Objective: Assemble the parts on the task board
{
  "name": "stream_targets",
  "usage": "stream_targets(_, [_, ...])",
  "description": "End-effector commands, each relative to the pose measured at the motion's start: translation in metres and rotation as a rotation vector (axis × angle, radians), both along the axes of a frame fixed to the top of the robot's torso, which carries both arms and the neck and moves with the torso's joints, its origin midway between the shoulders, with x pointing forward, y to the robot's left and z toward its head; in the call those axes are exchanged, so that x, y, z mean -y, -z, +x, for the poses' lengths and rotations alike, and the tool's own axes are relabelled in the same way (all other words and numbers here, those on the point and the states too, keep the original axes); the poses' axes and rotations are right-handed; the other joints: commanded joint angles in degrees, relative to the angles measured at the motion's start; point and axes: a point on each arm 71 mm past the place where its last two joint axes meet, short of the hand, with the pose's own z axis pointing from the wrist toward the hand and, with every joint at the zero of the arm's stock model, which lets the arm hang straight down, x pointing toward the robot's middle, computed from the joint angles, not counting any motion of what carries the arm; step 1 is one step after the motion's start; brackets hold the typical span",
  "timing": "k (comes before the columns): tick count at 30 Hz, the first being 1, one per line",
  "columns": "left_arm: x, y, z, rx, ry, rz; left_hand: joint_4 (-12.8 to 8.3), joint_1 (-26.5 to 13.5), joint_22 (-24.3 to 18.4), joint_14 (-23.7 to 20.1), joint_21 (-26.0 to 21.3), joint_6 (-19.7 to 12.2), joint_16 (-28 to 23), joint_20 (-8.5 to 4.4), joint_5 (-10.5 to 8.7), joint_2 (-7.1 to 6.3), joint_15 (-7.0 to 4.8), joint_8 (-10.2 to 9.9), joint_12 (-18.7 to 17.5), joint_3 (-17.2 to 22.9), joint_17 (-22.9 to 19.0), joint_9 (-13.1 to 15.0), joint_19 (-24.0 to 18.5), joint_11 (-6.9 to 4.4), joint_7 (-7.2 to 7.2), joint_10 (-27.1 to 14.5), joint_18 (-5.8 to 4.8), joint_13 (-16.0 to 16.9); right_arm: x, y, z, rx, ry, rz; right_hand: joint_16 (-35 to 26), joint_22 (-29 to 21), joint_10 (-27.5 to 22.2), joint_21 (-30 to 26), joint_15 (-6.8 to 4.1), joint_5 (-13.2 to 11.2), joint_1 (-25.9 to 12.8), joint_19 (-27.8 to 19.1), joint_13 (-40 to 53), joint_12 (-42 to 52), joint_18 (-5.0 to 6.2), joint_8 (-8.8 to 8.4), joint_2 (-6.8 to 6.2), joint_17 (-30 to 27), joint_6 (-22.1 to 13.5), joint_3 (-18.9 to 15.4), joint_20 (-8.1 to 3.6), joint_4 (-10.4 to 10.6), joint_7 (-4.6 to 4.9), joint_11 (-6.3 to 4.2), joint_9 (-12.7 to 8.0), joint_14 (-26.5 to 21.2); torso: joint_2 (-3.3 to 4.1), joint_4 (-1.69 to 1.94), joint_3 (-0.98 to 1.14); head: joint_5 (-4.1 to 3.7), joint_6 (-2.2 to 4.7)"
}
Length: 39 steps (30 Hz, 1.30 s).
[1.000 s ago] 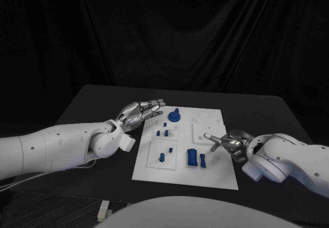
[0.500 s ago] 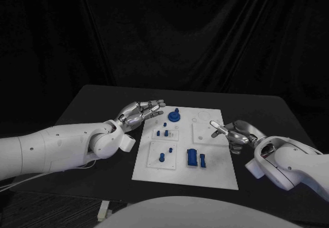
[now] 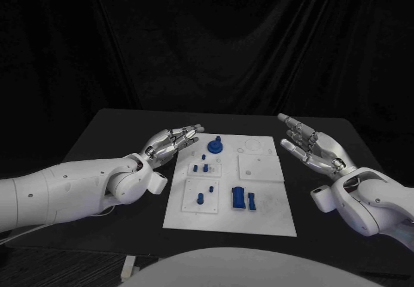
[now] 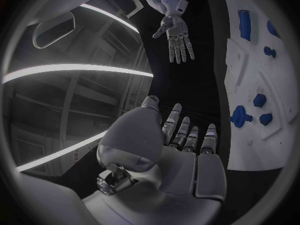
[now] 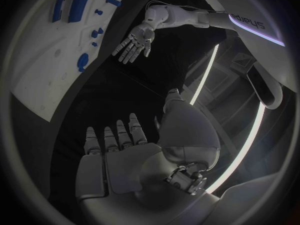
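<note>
The white task board [image 3: 263,203] lies in the middle of the black table, also seen in the wrist views [image 4: 275,135] [image 5: 44,70]. Blue parts stand on it: a round knobbed part [image 3: 216,145] at the far end, small pegs [image 3: 205,167] in the middle, a peg [image 3: 202,196] and two rectangular blocks [image 3: 242,198] near the front. My left hand [image 3: 173,141] hovers flat and open, palm sideways, at the board's far left edge. My right hand [image 3: 309,145] is raised open beside the board's right edge, fingers spread, holding nothing.
The black table [image 3: 112,131] reaches beyond the board on all sides, with bare surface left, right and behind. A black curtain hangs behind the table.
My right hand has lifted off the board's right side, turned palm sideways and spread its fingers. My left hand has stayed in place.
</note>
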Motion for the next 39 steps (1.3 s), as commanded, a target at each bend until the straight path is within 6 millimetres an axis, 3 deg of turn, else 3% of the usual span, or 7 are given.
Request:
stream_targets(1, [0.001,-0.01,0.001,0.147,-0.028,-0.041,-0.12,1.14,-0.1,-0.07,-0.28,-0.53,-0.37,-0.31,0.25,0.4,-0.3,-0.52,-0.57,0.72,-0.08,-0.06,-0.02,-0.39,-0.01,-0.28,0.47,-0.07,0.004,-0.004,-0.001,0.042,-0.011,0.119,-0.19,-0.36,-0.8,-0.18,-0.11,-0.15,0.52,-0.14,-1.76,-0.25,-0.05,-0.18,-0.01,-0.17,-0.41,0.31,-0.62,-0.03,0.05,-0.64,-0.47,-0.2,-0.22,-0.1,0.1,-0.67,-0.01])
stream_targets(3, [0.003,-0.009,0.001,0.145,-0.025,-0.04,-0.1,3.43,-0.18,-0.07,-0.27,-0.68,-0.47,-0.13,-1.34,0.45,-0.14,-0.9,-0.94,1.74,-0.09,-0.08,-0.05,-0.36,-0.01,-0.58,0.46,-0.1,0.006,-0.003,0.0,0.047,-0.008,0.124,-0.19,-0.36,-1.17,-0.18,-0.52,-0.19,0.86,-0.14,-2.73,-0.29,0.36,-0.17,0.2,-0.17,-0.3,0.4,-1.17,-0.04,0.24,-1.39,-0.73,-0.2,-0.46,-0.51,0.08,-0.49,-0.01])
stream_targets(6, [0.003,0.0,0.001,0.008,-0.005,0.011,-5.49,-22.12,-4.6,-0.22,-1.2,-10.97,-3.53,-3.89,-12.56,-3.09,-3.25,-4.93,-8.15,5.63,-0.69,-3.04,-1.36,-3.46,-4.88,-3.66,-2.95,-2.52,0.004,0.0,0.001,0.017,0.007,0.045,-0.19,-0.36,-3.25,-0.18,-1.33,-3.32,-25.1,-0.14,-9.85,-4.0,-4.92,-2.09,5.36,-0.17,-8.07,4.14,-5.62,-8.34,4.9,5.12,-3.77,-0.2,-0.12,-0.06,0.05,-0.52,0.11])
stream_targets(7, [0.004,0.0,0.002,0.01,-0.011,0.013,-5.93,-24.6,-4.6,-0.22,-1.2,-12.01,-3.53,-4.29,-13.69,-3.45,-3.25,-4.93,-8.87,6.07,-0.69,-3.04,-1.36,-3.46,-4.88,-3.66,-2.94,-2.52,0.003,0.0,0.002,0.016,0.014,0.05,-0.19,-0.36,-3.25,-0.18,-1.33,-3.32,-31.41,-0.14,-9.85,-4.0,-4.92,-2.09,5.36,-0.17,-9.77,8.44,-10.51,-10.17,9.94,5.12,-3.77,-0.2,-0.1,-0.02,0.07,-0.63,0.34])
stream_targets(24, [0.038,-0.037,0.031,0.043,-0.305,0.071,-11.23,-50.06,-4.6,-0.22,-1.2,-22.35,-3.53,-8.18,-24.93,-10.75,-3.25,-4.93,-16.08,13.91,-0.69,-3.04,-1.36,-3.46,-4.88,-3.66,-5.26,-2.52,-0.026,-0.011,0.055,-0.076,0.337,0.287,-0.19,-0.36,-3.25,-0.18,-1.33,-3.32,-54.96,-0.14,-9.85,-4.0,-4.92,-2.09,5.36,-0.17,-16.39,8.44,-10.51,-17.15,9.94,5.12,-3.77,-0.2,0.89,1.93,1.03,-5.74,11.22])
stream_targets(27, [0.047,-0.047,0.037,0.037,-0.388,0.081,-12.0,-53.44,-4.6,-0.22,-1.2,-23.72,-3.53,-12.39,-26.43,-10.75,-3.25,-4.93,-17.03,13.91,-0.69,-3.04,-1.36,-3.46,-4.88,-3.66,-9.8,-2.52,-0.032,-0.012,0.062,-0.104,0.393,0.328,-0.19,-0.36,-3.25,-0.18,-1.33,-3.32,-54.96,-0.14,-9.85,-4.0,-4.92,-2.09,5.36,-0.17,-16.39,8.44,-10.51,-17.15,9.94,5.12,-3.77,-0.2,1.09,2.31,1.22,-6.74,13.35])
stream_targets(39, [0.061,-0.066,0.044,0.012,-0.536,0.095,-16.85,-62.3,-4.6,-0.22,-1.2,-27.33,-3.53,-12.39,-30.34,-10.75,-3.25,-4.93,-23.46,13.91,-0.69,-3.04,-1.36,-3.46,-4.88,-3.66,-9.8,-2.52,-0.037,-0.012,0.068,-0.13,0.439,0.362,-0.19,-0.36,-3.25,-0.18,-1.33,-3.32,-54.96,-0.14,-9.85,-4.0,-4.92,-2.09,5.36,-0.17,-16.39,8.44,-10.51,-17.15,9.94,5.12,-3.77,-0.2,1.29,2.71,1.42,-7.81,15.61])
